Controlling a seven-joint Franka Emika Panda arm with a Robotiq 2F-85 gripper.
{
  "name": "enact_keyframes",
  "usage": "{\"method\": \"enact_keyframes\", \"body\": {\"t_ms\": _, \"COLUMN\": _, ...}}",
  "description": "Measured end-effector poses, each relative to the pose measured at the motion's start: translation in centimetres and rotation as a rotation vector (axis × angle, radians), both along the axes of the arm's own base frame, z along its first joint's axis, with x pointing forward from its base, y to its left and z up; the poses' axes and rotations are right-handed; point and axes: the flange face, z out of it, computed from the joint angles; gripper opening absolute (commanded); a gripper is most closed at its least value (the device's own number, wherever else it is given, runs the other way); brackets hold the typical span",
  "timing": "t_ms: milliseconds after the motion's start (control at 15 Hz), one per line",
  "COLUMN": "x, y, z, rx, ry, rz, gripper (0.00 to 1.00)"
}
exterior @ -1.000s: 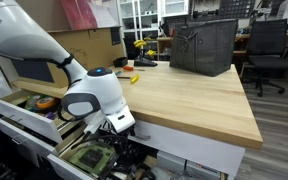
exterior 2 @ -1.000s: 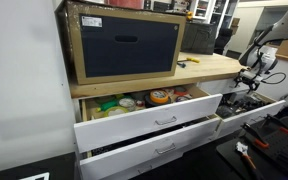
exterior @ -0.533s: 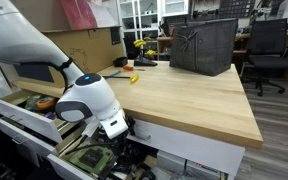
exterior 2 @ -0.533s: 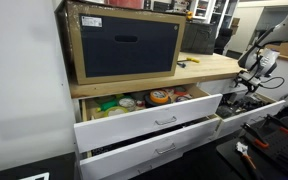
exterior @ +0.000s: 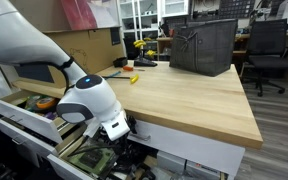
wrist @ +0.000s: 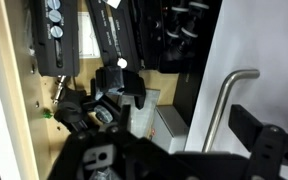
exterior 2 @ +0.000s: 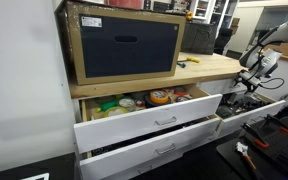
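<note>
The gripper (exterior: 117, 150) hangs low over an open drawer (exterior: 84, 160) below the bench (exterior: 184, 95) edge, right above dark clutter (wrist: 104, 40). Its jaws are apart. In the wrist view a metal handle (wrist: 229, 100) stands near it. Farther back, a yellow tool (exterior: 132, 78) and a black bin (exterior: 202, 45) sit on the bench.

Arm (exterior 2: 268, 48) is reaching down at the bench's far end, gripper (exterior 2: 247, 86) hanging low over a side drawer (exterior 2: 265, 106) (jaws open). Front drawer (exterior 2: 149, 120) is standing open, holding tape rolls (exterior 2: 160, 97). Cardboard box (exterior 2: 124, 70) with a dark bin is sitting on the benchtop (exterior 2: 212, 68).
</note>
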Motion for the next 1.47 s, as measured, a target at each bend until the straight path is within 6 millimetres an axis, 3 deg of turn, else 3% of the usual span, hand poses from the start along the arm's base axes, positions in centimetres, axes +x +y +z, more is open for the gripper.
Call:
{"method": "enact_keyframes", "body": {"t_ms": 267, "x": 0.0, "y": -0.3, "z": -0.1, "rx": -0.001, "ry": -0.003, "rz": 0.005, "gripper": 1.00}}
{"method": "enact_keyframes", "body": {"t_ms": 533, "x": 0.1, "y": -1.0, "z": -1.4, "rx": -0.015, "ry": 0.021, "rz": 0.011, "gripper": 1.00}}
{"method": "enact_keyframes", "body": {"t_ms": 1467, "x": 0.1, "y": -0.6, "z": -1.3, "rx": -0.021, "ry": 0.029, "rz": -0.015, "gripper": 1.00}}
